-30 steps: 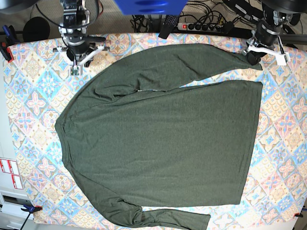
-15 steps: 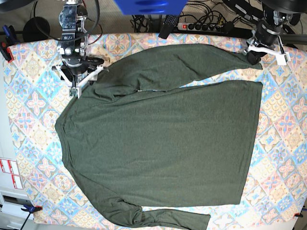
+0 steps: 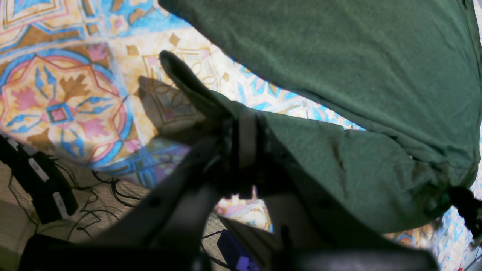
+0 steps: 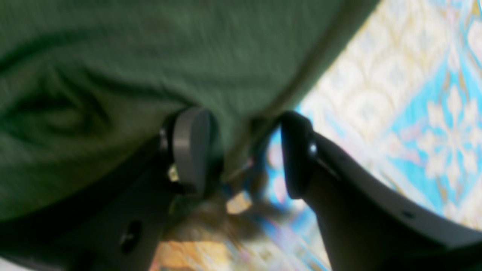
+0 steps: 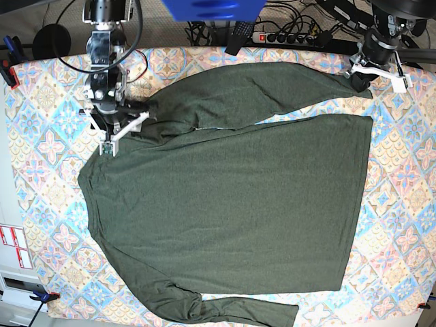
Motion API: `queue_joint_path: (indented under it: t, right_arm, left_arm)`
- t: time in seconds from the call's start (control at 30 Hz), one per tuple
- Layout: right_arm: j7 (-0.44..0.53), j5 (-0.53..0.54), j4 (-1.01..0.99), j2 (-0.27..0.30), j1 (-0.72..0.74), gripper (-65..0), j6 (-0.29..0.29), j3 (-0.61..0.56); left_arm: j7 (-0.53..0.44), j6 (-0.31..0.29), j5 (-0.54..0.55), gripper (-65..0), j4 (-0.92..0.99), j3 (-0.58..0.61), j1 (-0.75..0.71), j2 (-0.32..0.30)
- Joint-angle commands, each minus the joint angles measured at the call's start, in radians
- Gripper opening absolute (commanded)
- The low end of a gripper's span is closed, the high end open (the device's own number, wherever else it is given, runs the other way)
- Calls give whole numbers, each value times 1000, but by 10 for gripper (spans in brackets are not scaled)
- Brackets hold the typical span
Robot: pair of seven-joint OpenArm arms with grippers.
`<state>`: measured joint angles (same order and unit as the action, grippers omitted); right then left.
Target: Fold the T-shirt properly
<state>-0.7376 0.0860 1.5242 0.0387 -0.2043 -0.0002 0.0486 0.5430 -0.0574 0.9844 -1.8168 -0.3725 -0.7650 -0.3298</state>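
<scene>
The dark olive T-shirt [image 5: 231,197] lies spread flat on the patterned table [image 5: 48,150], one long sleeve folded across its top and the other bunched along the bottom edge. My left gripper [image 5: 362,74] is at the table's far right corner, shut on that top sleeve's cuff; the left wrist view shows the gripper [image 3: 241,145] pinching the green fabric [image 3: 357,169]. My right gripper [image 5: 121,133] is at the shirt's upper left shoulder. In the right wrist view it [image 4: 244,150] is open, with the shirt's edge [image 4: 113,56] between the jaws.
A power strip [image 5: 286,37] and cables lie behind the table's back edge. A blue object [image 5: 211,8] hangs above the back middle. A clamp [image 5: 7,68] grips the left edge. Bare patterned cloth shows left and right of the shirt.
My right gripper has moved from the table's back edge toward me, down onto the shirt's upper left shoulder. The left gripper and the shirt have not moved.
</scene>
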Motion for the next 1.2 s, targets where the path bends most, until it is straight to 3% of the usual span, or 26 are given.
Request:
queue_joint_path:
  t: [0.0,0.23,0.33,0.5,0.67,0.83,1.0,1.17]
  right_arm:
    - [14,31,-4,7,15,-347,-2,27]
    - [14,304,-136,10,45,-347,-2,113]
    - [14,370,-169,11,45,-347,-2,135]
    - [11,377,-190,11,45,-354,-2,176]
    - [6,377,-207,11,39,-461,-2,216]
    - [6,377,-201,13,36,-476,-2,225]
    - [5,377,-146,13,12,-464,-2,225]
    - [-12,375,-47,16,-33,-344,-2,233]
  left_arm:
    - [-11,-9,3,-650,-11,-6,-9,-9]
    - [-11,-9,3,-650,-5,-4,-9,-9]
    - [-11,-9,3,-650,21,-4,-6,-9]
    - [-11,-9,3,-650,41,-3,-6,-5]
    - [-11,-9,3,-650,42,-7,-6,-5]
    - [-11,-9,3,-650,41,-4,-6,-5]
    - [-11,-9,3,-650,41,-4,-6,-5]
    - [-11,-9,3,-650,42,-4,-6,-7]
